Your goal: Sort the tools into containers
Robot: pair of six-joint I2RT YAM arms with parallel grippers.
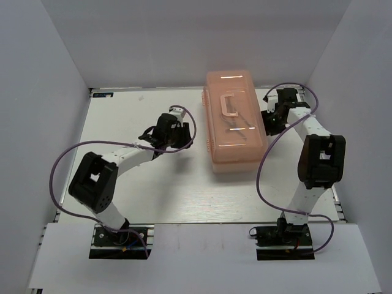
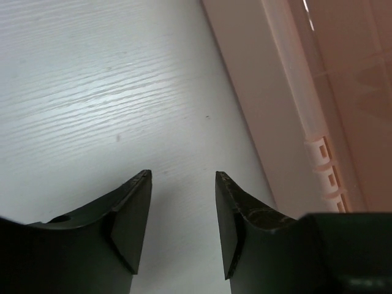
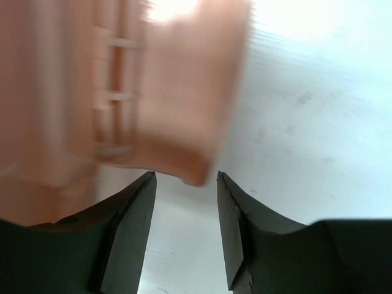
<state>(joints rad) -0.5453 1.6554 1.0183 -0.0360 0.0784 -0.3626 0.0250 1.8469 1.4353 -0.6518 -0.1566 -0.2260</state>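
Note:
The salmon-pink toolbox [image 1: 236,119] stands closed at the table's back middle, lid handle on top. Faint tool shapes show through its lid; no tool lies loose in view. My left gripper [image 1: 181,125] is open and empty just left of the box; the left wrist view shows the box's side [image 2: 343,92] to the right of its fingers [image 2: 131,220]. My right gripper [image 1: 269,125] is open and empty at the box's right side. In the right wrist view a blurred pink box part [image 3: 184,104] hangs just beyond the fingertips [image 3: 233,220], apart from them.
White walls enclose the white table [image 1: 135,184] on three sides. The right arm's purple cable [image 1: 262,177] loops beside the box's front right corner. The left arm's cable [image 1: 58,165] arcs over the left side.

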